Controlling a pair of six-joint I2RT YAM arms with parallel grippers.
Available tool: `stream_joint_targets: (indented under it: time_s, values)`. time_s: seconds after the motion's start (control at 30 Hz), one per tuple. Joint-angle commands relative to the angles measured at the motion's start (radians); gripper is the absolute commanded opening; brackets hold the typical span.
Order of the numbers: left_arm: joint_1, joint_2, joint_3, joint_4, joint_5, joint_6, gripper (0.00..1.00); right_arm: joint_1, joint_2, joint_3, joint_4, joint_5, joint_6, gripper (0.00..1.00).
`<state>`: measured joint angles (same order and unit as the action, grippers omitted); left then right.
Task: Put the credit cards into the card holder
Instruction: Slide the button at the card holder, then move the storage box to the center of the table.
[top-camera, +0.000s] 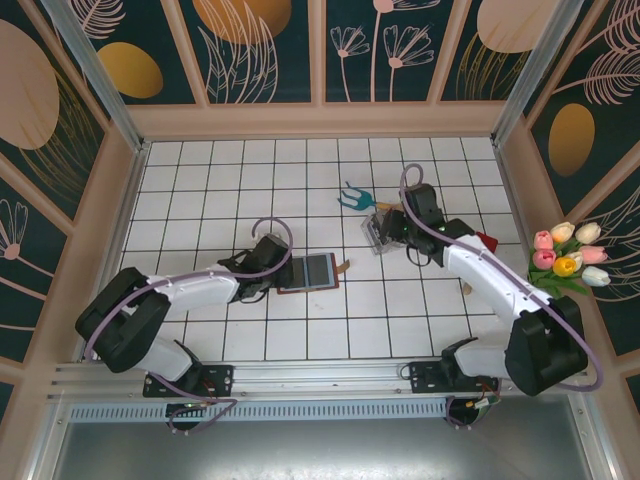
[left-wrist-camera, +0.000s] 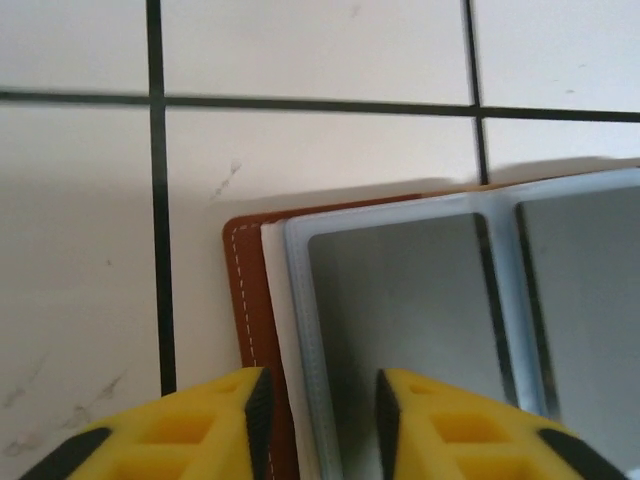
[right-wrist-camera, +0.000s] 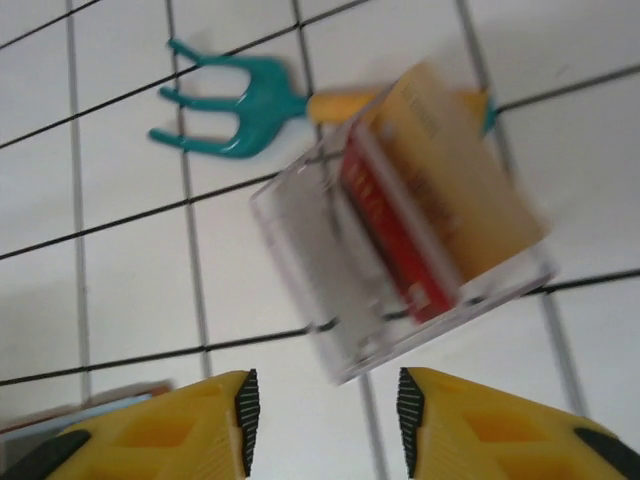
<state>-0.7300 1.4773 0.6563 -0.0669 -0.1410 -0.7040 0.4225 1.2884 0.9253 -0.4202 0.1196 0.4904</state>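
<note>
Left wrist view: the left gripper (left-wrist-camera: 322, 410), jaws apart, hangs over the left edge of the one open holder (left-wrist-camera: 400, 300), near mid-table. Farther right, one clear box (right-wrist-camera: 300, 240) holds one red card (right-wrist-camera: 390, 225) and one tan card (right-wrist-camera: 455, 180), before the right gripper (right-wrist-camera: 327, 415), jaws apart. One teal fork (right-wrist-camera: 240, 105) lies just beyond, handle behind the box.

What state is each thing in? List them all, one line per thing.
card holder, lying open on the table, pockets up, none holding a card in the left wrist view.
clear box, on the table, cards inside.
credit cards, red and tan, standing on edge in the clear box.
garden fork, lying flat.
left fingers, apart, over the card holder's edge.
right fingers, apart, nothing between them.
</note>
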Motion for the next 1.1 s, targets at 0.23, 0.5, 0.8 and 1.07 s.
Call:
stream_joint_targets:
  time_s: [0.23,0.5,0.8,1.07]
  values:
    - [0.006,-0.037,0.167,-0.038,0.049,0.031,0.56,-0.246,0.194,0.128,0.010,-0.120,-0.222,0.59]
    - [0.006,0.017,0.206,-0.019,0.095,0.020,0.57,-0.314,0.340,0.177,0.085,-0.397,-0.235,0.70]
    - [0.007,0.029,0.206,-0.028,0.095,0.020,0.57,-0.325,0.397,0.154,0.155,-0.636,-0.184,0.70]
    - [0.006,0.037,0.215,-0.025,0.111,0.024,0.57,-0.254,0.380,0.101,0.187,-0.688,-0.163,0.69]
